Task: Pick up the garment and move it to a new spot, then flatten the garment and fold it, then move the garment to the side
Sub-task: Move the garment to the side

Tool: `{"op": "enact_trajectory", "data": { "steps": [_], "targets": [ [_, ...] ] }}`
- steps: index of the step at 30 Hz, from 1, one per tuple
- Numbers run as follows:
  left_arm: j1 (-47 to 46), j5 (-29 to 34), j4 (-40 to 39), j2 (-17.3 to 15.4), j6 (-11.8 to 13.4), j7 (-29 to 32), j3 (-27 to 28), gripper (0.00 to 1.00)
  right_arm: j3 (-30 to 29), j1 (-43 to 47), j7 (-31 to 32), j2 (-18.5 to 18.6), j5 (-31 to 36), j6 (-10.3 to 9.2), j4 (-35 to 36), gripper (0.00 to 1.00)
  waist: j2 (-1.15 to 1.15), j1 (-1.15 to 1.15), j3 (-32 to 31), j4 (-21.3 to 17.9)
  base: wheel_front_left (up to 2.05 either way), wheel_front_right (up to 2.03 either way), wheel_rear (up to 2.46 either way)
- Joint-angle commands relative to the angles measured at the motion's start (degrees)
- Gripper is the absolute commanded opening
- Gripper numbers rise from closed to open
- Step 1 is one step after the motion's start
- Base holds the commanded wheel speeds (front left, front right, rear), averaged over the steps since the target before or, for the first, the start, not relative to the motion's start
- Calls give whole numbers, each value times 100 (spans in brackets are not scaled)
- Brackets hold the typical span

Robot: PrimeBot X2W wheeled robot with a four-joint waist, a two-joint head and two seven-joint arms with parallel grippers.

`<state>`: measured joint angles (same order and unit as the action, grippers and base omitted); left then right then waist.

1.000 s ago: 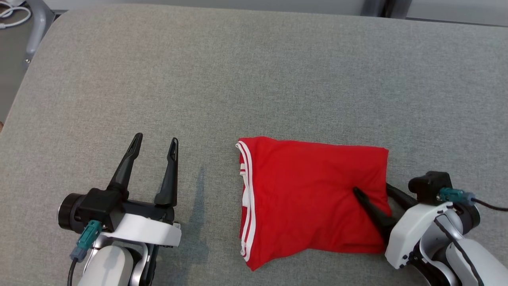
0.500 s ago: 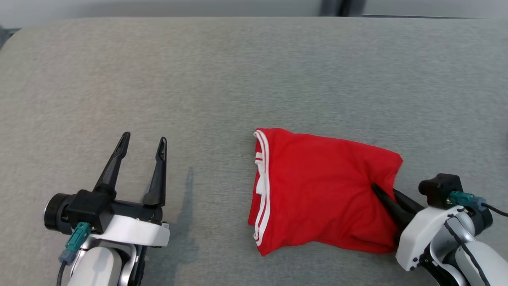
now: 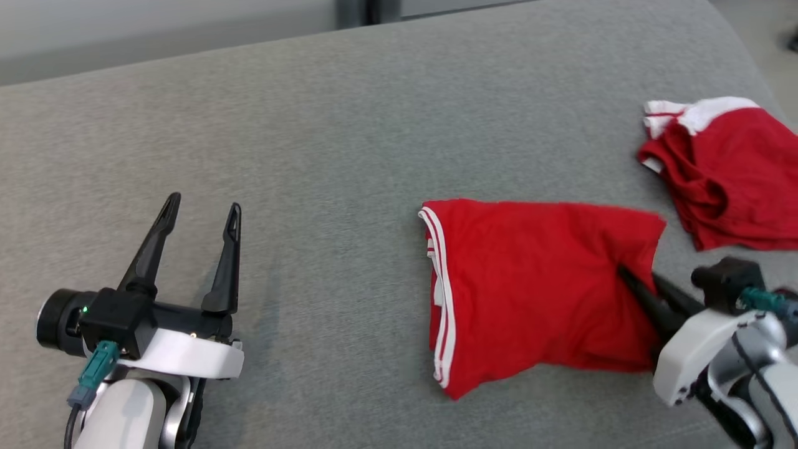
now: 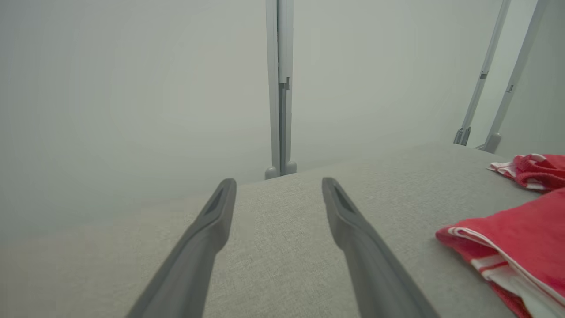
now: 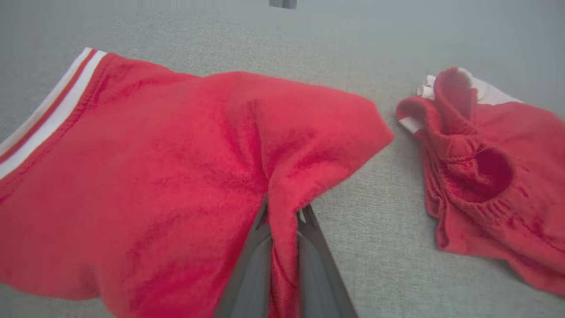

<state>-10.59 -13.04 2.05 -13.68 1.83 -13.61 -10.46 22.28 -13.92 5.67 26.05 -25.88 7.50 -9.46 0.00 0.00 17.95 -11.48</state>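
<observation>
Soft, bright, even light in all your views.
In your head view the black long-fingered left tool [image 3: 204, 203] throws a faint shadow rightward on the grey fabric desk [image 3: 349, 125]; your left wrist view looks milky, and the folded red cloth garment [image 5: 154, 176] blurs near the right wrist lens.

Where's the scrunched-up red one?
In the head view, the crumpled garment lies at the far right, just beyond the folded garment.
</observation>
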Motion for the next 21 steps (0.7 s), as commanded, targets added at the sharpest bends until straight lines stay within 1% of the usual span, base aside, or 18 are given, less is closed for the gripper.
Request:
{"op": "enact_trajectory", "data": {
  "steps": [1,3,4,9,14,16,21],
  "targets": [
    [-104,48,-57,-59,-7,45,0,100,-39,-197,-91,89,42,-3,40,0,0,0,186,-359,0,0,0],
    [-172,62,-116,-106,-16,98,-19,100,-29,-468,-163,169,60,-3,36,0,0,0,276,-487,0,0,0],
    [-172,62,-116,-106,-16,98,-19,100,-29,-468,-163,169,60,-3,36,0,0,0,276,-487,0,0,0],
    [-355,154,-278,-189,-56,282,-103,100,-49,-1321,-373,473,57,-2,-96,0,0,0,547,-685,0,0,0],
    [-609,238,-412,-262,-130,424,-243,100,149,-2035,-444,988,-100,-2,-310,0,0,0,871,-710,0,0,0],
    [-704,254,-447,-288,-159,473,-281,100,189,-2296,-499,1255,-181,-3,-424,0,0,0,990,-712,0,0,0],
    [-883,312,-505,-339,-216,561,-364,100,403,-2907,-605,1741,-425,-2,-983,0,0,0,1265,-705,0,0,0]
  ]
}}
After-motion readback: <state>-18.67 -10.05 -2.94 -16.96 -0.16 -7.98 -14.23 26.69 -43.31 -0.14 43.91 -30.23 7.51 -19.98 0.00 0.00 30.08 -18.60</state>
